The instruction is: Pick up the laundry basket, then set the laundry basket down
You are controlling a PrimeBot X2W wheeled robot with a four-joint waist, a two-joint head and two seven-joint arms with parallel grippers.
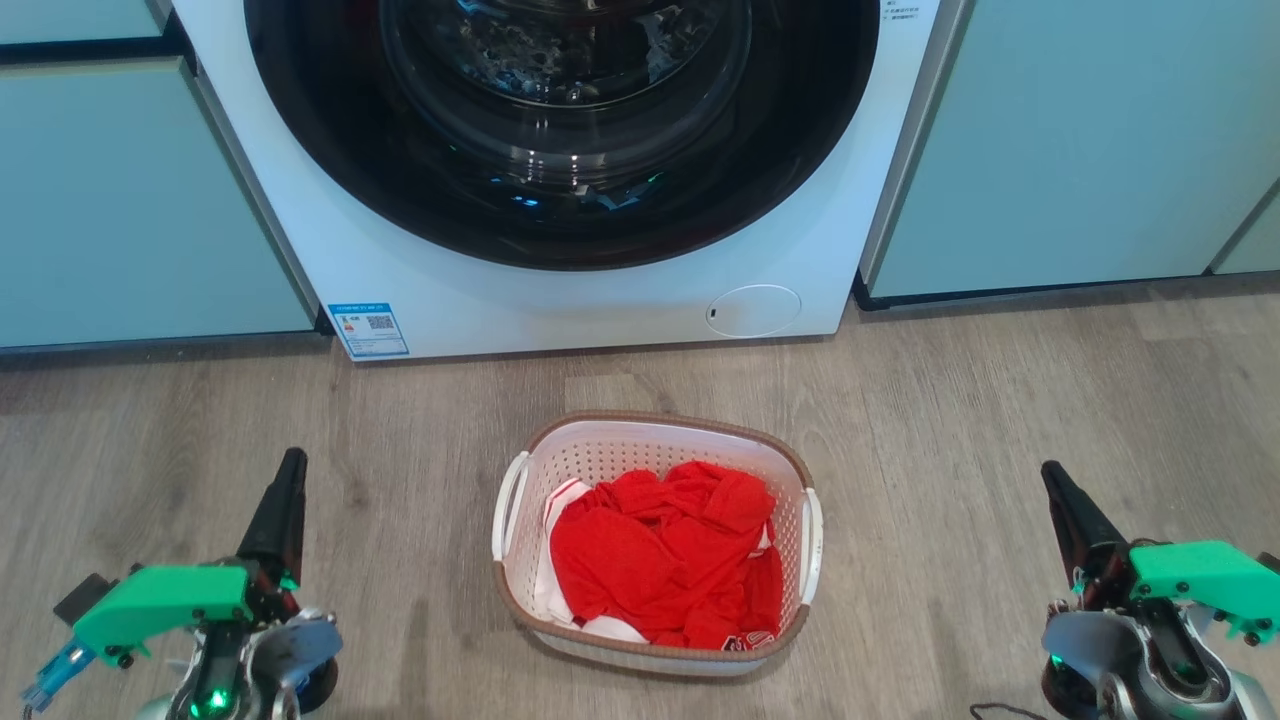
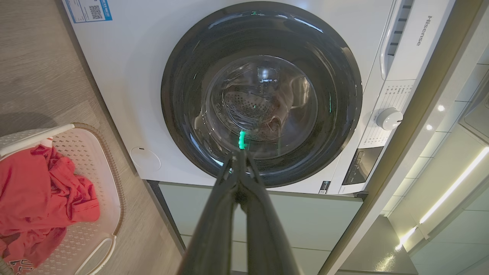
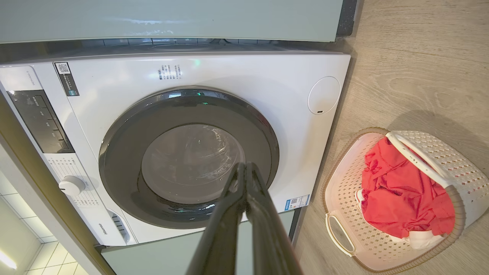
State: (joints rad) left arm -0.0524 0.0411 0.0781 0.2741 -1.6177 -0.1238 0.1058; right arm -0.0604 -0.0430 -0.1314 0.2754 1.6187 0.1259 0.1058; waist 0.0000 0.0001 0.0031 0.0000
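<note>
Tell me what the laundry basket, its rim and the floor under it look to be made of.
The laundry basket: apparently white moulded plastic, matte, its walls punched with regular rows of small holes, with smooth white handles. Its rim: brown with a woven texture; it could be real weave or moulded plastic, the look leaves that open. The floor: grey-brown planks with printed-looking wood grain, matte; wood or laminate.

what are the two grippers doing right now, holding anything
left gripper: closed, empty, clear of the laundry basket
right gripper: closed, empty, also clear of it
</note>
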